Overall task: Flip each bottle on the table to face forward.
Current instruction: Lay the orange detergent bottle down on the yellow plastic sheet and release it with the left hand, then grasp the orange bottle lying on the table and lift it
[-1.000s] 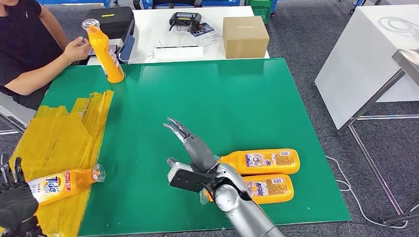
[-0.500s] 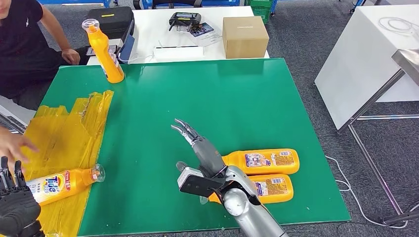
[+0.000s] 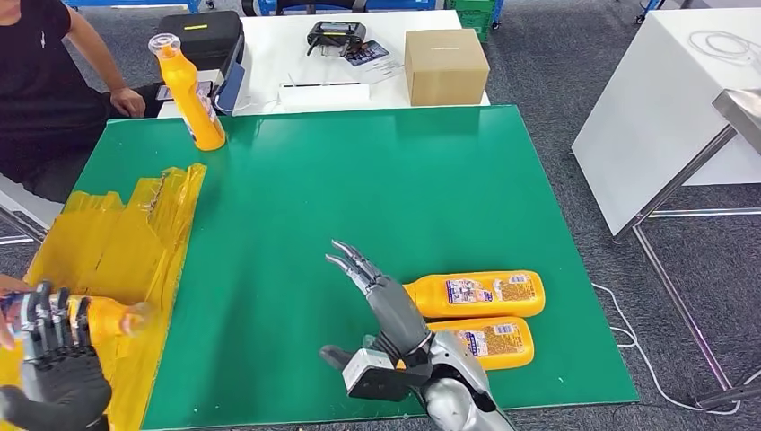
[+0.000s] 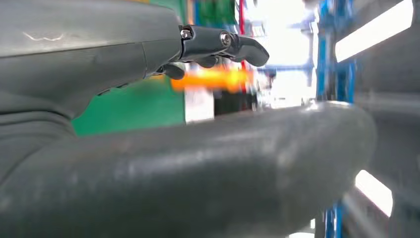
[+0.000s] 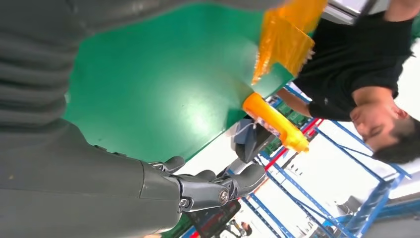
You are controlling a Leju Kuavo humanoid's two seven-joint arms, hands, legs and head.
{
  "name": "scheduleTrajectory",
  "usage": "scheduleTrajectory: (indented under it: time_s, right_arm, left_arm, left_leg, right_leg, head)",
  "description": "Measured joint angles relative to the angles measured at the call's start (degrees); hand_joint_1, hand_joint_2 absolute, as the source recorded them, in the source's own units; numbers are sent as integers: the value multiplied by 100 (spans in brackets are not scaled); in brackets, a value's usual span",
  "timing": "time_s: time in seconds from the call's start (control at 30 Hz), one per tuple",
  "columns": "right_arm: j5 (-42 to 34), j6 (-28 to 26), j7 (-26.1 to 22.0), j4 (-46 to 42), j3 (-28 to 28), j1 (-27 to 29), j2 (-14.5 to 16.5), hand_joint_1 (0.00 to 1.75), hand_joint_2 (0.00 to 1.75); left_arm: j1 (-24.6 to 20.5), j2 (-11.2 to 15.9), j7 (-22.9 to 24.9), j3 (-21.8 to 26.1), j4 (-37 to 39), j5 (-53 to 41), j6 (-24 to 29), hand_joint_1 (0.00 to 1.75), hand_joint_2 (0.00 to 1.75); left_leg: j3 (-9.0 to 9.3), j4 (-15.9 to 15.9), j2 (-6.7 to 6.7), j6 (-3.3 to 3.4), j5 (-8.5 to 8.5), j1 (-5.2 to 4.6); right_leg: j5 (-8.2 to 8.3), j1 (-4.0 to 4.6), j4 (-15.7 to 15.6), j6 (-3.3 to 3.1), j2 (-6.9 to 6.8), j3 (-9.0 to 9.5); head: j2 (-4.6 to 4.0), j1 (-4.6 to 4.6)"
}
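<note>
Left hand (image 3: 56, 359) sits at about 8 o'clock on the green table (image 3: 359, 180), fingers up and wrapped around the near-left bottle (image 3: 106, 317) over the yellow plastic sheet (image 3: 126, 242); looks like a hold, though the fingers hide most of the contact and the left wrist view is too blurred to confirm. Main risk: a person's hand (image 3: 7, 301) at the frame edge is touching or just beside that same bottle, so a lift or turn could pinch it or get pulled off line. Second: the sheet is wrinkled and slick-looking, so the bottle may slide or drag the film when set down. Right hand (image 3: 386, 301) is empty, fingers spread and extended, hovering at 5 o'clock just beside the cap end of the upper lying bottle (image 3: 476, 294); the lower lying bottle (image 3: 489, 341) lies touching or nearly touching it, so a grab on one could roll or shove the other toward the near edge. Neither of the two looks turned yet, my read. The upright bottle (image 3: 188, 90) stands at 11 o'clock, well apart. Beyond the far edge: cardboard box (image 3: 445, 65), black case (image 3: 199, 38), controller (image 3: 336, 36) on a white table, none in the way. The seated person (image 3: 45, 81) at 10 o'clock is within reach of the work area.
</note>
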Motion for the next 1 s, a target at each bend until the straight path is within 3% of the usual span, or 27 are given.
scheduleTrajectory:
  time_s: [0.1, 0.2, 0.33, 0.63, 0.83, 1.0]
  right_arm:
    - [175, -20, 63, -245, -36, 334, -269, 0, 175]
    - [289, -109, 110, -548, -125, 801, -648, 0, 175]
    - [434, -260, 168, -884, -255, 1202, -992, 0, 175]
    - [880, -295, 742, -1367, -481, 1480, -1500, 0, 175]
    - [1122, -320, 1363, -1551, -684, 1833, -2127, 0, 175]
    - [744, -24, 1741, -1653, -958, 2131, -2729, 0, 175]
  left_arm:
    - [160, -24, -28, -454, -227, -204, 146, 0, 0]
    - [271, -32, -40, -598, -327, -193, 99, 0, 0]
    - [313, -34, -42, -640, -351, -184, 40, 0, 0]
    - [322, -37, -37, -722, -350, -279, -87, 0, 0]
    - [333, -37, -38, -681, -350, -281, -205, 0, 0]
    - [340, -37, -42, -555, -350, -102, -429, 0, 0]
  left_leg:
    - [5, 0, -1, 3, -2, -1]
    - [6, 0, -7, 4, -3, -3]
    - [7, 0, 0, 4, -4, -2]
    - [11, 0, -1, 4, -3, -3]
    - [9, 0, -3, 10, -7, -18]
    - [9, 0, -1, 13, -9, -20]
  right_leg:
    - [0, -1, -2, 0, -1, 5]
    - [0, -4, -3, 1, -7, 10]
    - [0, -3, -3, 1, -4, 8]
    - [0, -3, -3, 1, -5, 12]
    - [0, -16, -3, 2, -5, 12]
    - [0, -18, -3, 3, -5, 11]
  head:
    - [0, -1]
    - [0, -1]
    - [0, -2]
    - [0, -2]
    - [0, -3]
    - [0, -2]
